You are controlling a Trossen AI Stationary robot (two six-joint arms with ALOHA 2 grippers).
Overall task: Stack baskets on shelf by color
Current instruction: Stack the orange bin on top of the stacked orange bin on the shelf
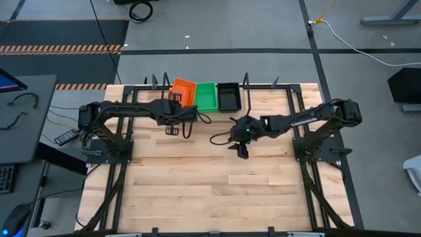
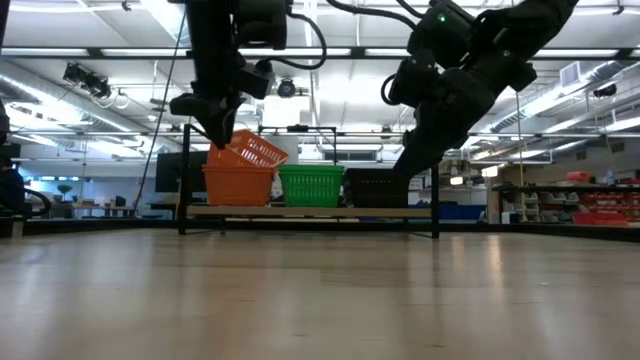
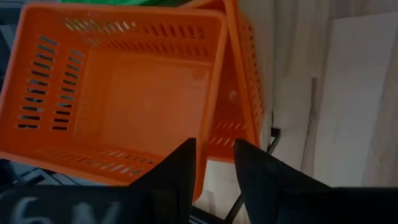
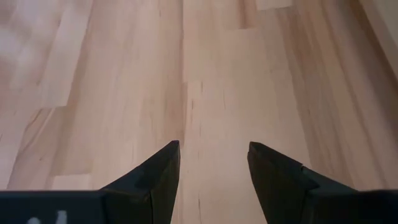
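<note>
Along the far edge of the wooden counter point(image 1: 210, 178) stands the shelf point(image 2: 310, 211), a pale board between thin black uprights. On it sit three baskets side by side: an orange basket point(image 2: 238, 184), a green basket point(image 1: 206, 96) in the middle and a black basket point(image 1: 228, 96), the three touching or nearly so.

A second orange basket point(image 2: 250, 150) is tilted above the first, one end lower over it, its rim at the left end effector point(image 3: 214, 168), whose two dark fingers stand apart without pinching the wall. In the left wrist view its inside is bare, with rows of slots through the walls, and the lower orange basket shows just behind it. The green basket lies right beside the landing place.

The right end effector point(image 4: 213, 165) hangs over bare counter nearer the middle, fingers spread and holding nothing, well apart from the shelf. Its cables point(image 1: 220, 137) loop on the boards beside it.

The near half of the counter is open wood. A desk point(image 1: 23, 118) with a cable stands off the left edge.
</note>
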